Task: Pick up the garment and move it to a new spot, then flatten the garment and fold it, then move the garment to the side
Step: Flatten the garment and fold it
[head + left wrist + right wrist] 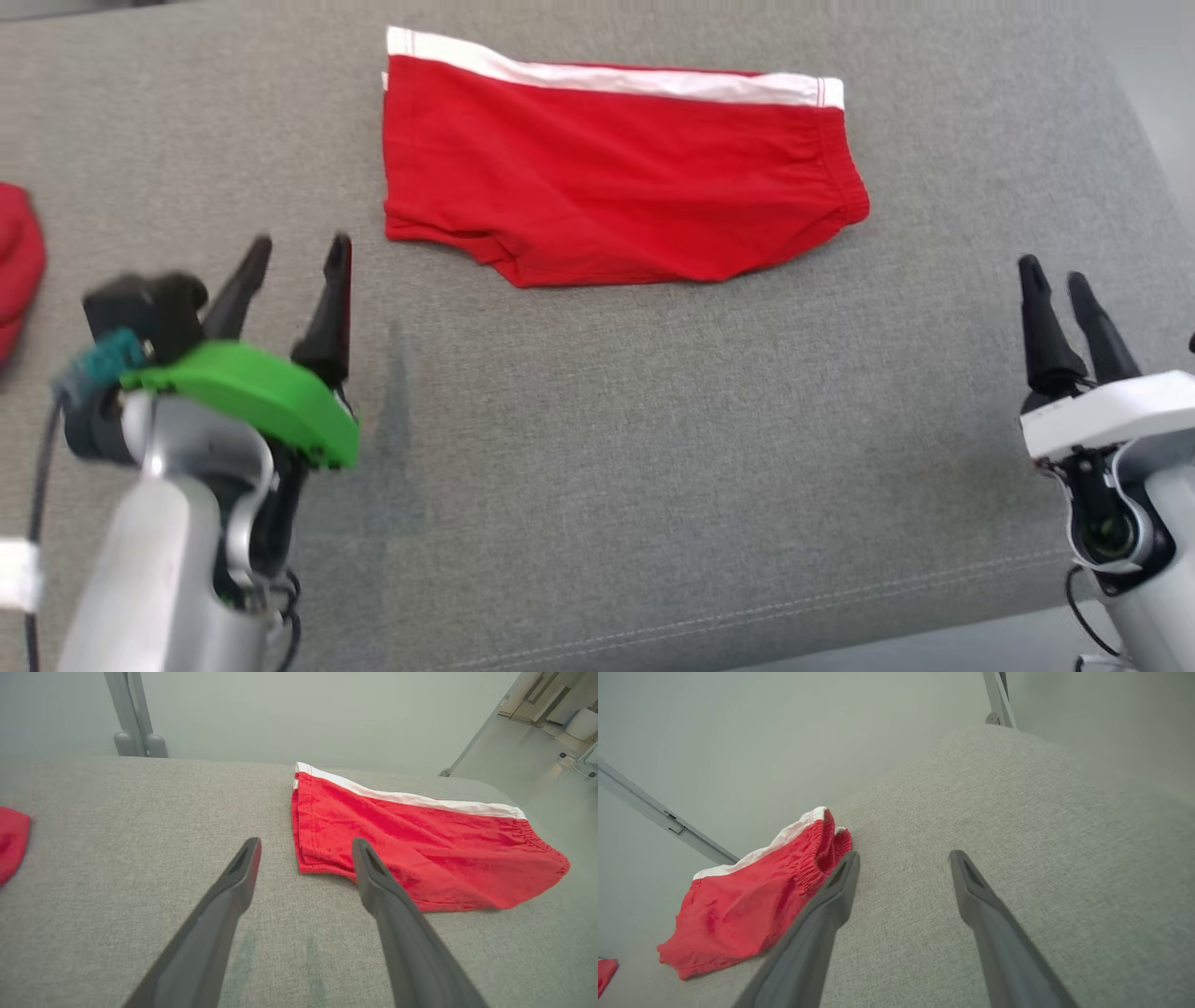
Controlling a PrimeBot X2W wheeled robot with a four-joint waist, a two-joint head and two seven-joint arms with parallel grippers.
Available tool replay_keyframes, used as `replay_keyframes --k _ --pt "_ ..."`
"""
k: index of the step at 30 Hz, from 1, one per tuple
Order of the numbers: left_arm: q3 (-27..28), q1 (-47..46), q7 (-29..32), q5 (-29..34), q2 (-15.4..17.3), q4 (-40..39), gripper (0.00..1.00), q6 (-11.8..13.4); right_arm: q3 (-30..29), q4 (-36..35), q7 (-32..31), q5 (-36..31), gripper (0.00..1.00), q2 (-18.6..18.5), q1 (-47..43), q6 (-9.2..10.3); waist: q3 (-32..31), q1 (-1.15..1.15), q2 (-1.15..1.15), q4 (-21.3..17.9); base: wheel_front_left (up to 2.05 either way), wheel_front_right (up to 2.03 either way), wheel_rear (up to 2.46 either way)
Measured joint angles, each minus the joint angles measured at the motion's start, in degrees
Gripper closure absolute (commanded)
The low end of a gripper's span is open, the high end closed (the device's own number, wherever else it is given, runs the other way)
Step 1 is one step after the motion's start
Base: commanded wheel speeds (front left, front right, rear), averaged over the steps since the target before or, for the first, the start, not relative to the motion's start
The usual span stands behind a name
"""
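Observation:
The garment (607, 177) is a pair of red shorts with a white side stripe along its far edge. It lies flat on the grey fabric surface (653, 448), toward the far middle. My left gripper (297, 250) hovers at the lower left, open and empty, short of the garment's near-left corner. In the left wrist view the garment (420, 849) lies ahead and to the right of the left gripper (306, 847). My right gripper (1055, 271) stands open and empty at the far right, apart from the cloth. In the right wrist view the garment (747, 905) lies to the left of the right gripper (903, 858).
Another red cloth (17, 261) lies at the left edge of the surface, also in the left wrist view (11, 842). The padded surface's stitched front edge (840, 597) runs along the bottom. Grey metal posts (133, 718) stand behind the surface.

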State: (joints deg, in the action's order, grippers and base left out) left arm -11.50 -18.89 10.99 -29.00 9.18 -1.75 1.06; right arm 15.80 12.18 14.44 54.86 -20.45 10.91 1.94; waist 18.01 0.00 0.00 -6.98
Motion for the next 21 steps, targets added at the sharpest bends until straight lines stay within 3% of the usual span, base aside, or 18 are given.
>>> replay_keyframes --k 7,13,16,21 --pt "-0.1 11.3 -4.8 2.2 -1.4 0.3 0.0 2.2 0.9 -0.3 0.1 -11.8 0.0 -3.4 -3.5 3.77 -5.1 0.0 0.0 2.7 0.0 0.0 0.0" --pt "0.2 19.3 -8.2 3.1 -1.6 -0.3 0.0 3.6 2.1 -1.5 0.1 -20.2 0.0 -4.4 -7.2 4.72 -9.6 0.0 0.0 4.8 0.0 0.0 0.0" --pt "0.5 23.1 -9.0 3.1 -2.2 -1.6 0.0 4.0 1.6 -2.3 0.1 -20.5 0.0 -3.2 -9.9 5.17 -11.6 0.0 0.0 5.7 0.0 0.0 0.0" --pt "0.9 26.4 -10.2 3.0 -2.8 -4.0 0.0 4.3 -0.4 -3.4 0.1 -16.7 0.0 2.0 -11.7 5.16 -13.4 0.0 0.0 7.5 0.0 0.0 0.0"
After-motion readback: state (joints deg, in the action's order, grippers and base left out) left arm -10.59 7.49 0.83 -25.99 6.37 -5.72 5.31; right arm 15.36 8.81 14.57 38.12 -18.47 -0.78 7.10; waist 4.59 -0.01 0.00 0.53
